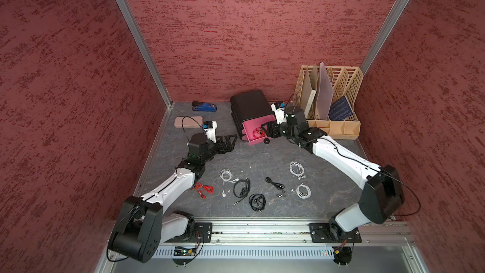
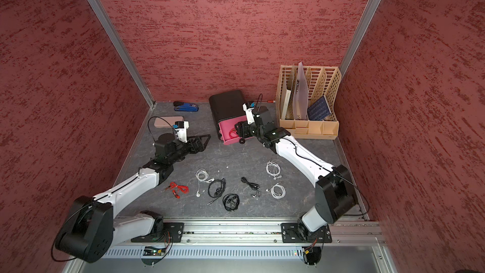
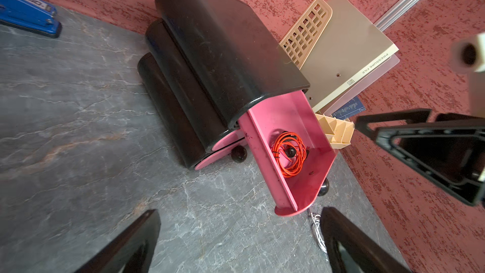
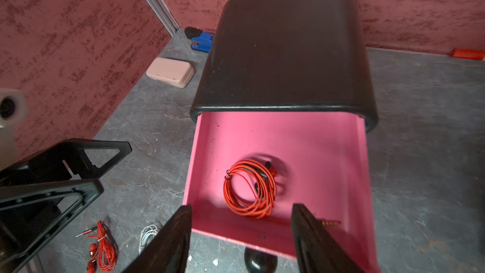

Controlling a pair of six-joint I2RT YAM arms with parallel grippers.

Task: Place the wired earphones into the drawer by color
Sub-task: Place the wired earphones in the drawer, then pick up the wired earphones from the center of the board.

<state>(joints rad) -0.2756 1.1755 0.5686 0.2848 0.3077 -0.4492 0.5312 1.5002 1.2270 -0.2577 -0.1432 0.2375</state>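
Cabinet: the black cabinet (image 1: 249, 103) stands at the back of the grey tabletop (image 1: 262, 158), between a blue stapler (image 1: 204, 106) and a beige lattice file rack (image 1: 341, 85).
Top drawer: the pink top drawer (image 4: 301, 140) stands open. The two lower drawers (image 3: 228, 140) are pushed in.
Red earphones: one coil of red earphones (image 4: 249, 189) lies on the open drawer's floor near its front wall.
Right gripper: the right gripper (image 4: 241, 207) hangs over the drawer's front, its jaws apart and holding nothing, with the coil lying free below.
Left gripper: the left gripper (image 3: 240, 212) hovers over the tabletop just left of the cabinet, spread wide and empty.
Second red coil: the second red coil (image 1: 203, 189) lies on the tabletop beside the left forearm.
White earphones: three white earphones are on the tabletop, one (image 1: 227, 175) left of centre and two to the right.
Black earphones: three black earphones (image 1: 257, 202) lie between the white ones.
Case: a pinkish case (image 1: 187, 122) lies near the left wall.
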